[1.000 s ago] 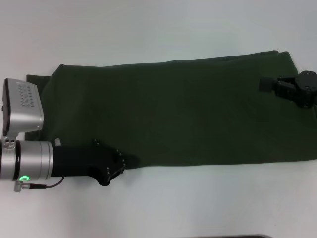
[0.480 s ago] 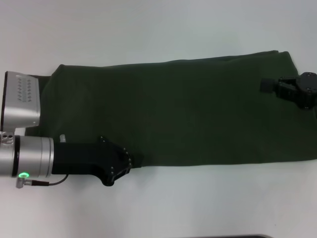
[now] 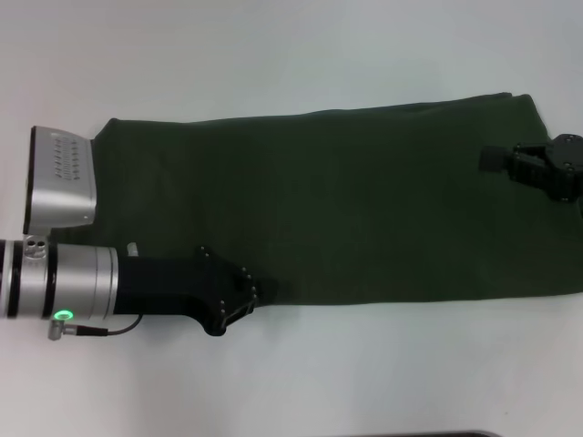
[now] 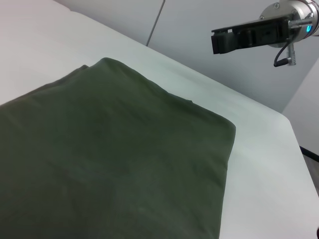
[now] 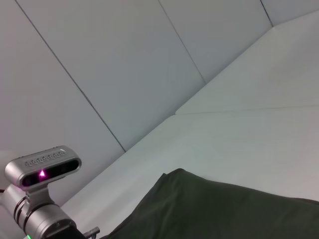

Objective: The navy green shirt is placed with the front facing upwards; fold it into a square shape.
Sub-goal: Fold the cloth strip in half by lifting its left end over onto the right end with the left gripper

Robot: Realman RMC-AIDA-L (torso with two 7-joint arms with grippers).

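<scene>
The navy green shirt [image 3: 346, 209] lies on the white table as a long, plain dark green band running left to right, with no lettering showing. My left gripper [image 3: 246, 299] is low at the shirt's near edge, toward its left end, touching or just over the cloth. My right gripper [image 3: 499, 159] hovers over the shirt's right end, near the far corner. In the left wrist view the shirt [image 4: 99, 159] fills the foreground, with the right arm's wrist [image 4: 259, 32] above its far corner. The right wrist view catches one shirt [image 5: 224, 214] corner.
The white table [image 3: 291, 55] surrounds the shirt, with bare surface along the far side and the near side. The shirt's right end reaches the head view's right border. A grey wall stands behind the table in both wrist views.
My left arm has slid to the right along the shirt's near edge. The right gripper and the shirt have stayed where they were.
</scene>
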